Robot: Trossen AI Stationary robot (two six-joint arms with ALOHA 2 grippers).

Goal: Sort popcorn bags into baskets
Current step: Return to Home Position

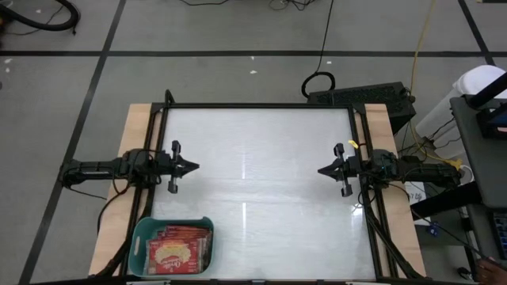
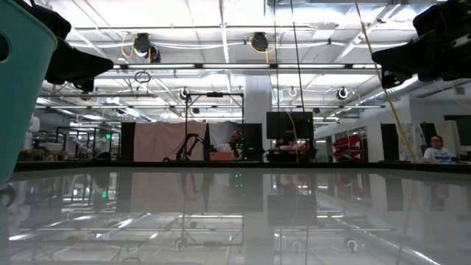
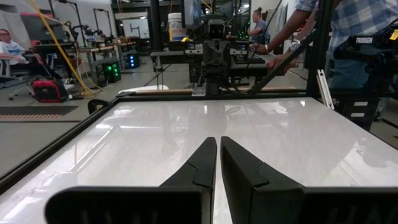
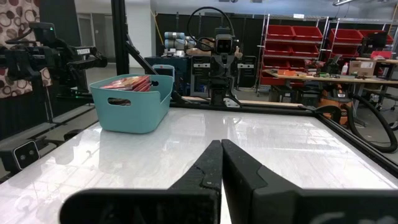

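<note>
- Teal plastic formed the basket (image 1: 136, 245), which stood on the white surface (image 1: 261, 182) at the corner on the left arm's side.
- Red popcorn bags (image 1: 176, 249) lay stacked flat inside the basket. The top one showed its yellow-cream picture, and others were fanned out under it toward the basket's far wall.
- No packet lay on the surface outside the basket.
- The bags overlapped so closely that their number could not be counted from above.
- From the right wrist view, only the upper edges of the bags (image 4: 127, 82) showed above the rim of the basket (image 4: 130, 109). The rest was hidden behind its wall and handle slot.
- In the low view the basket (image 2: 18, 88) was cut off by the picture's edge. Only a slab of its teal wall showed, and its contents were hidden.
- The left hand (image 1: 192, 167) hovered above the surface just beyond the basket's far end, on the same side. Its fingers were closed together on nothing, as the left wrist view confirmed (image 3: 217, 142).
- The right hand (image 1: 322, 169) hung well apart from the basket, across the surface from it, pointing toward the left hand. Its fingers were likewise pressed together and empty (image 4: 221, 144).
- A person (image 3: 348, 31) in a checked shirt stood beyond the side of the surface farthest from the basket, cut off at the shoulder by the frame.
</note>
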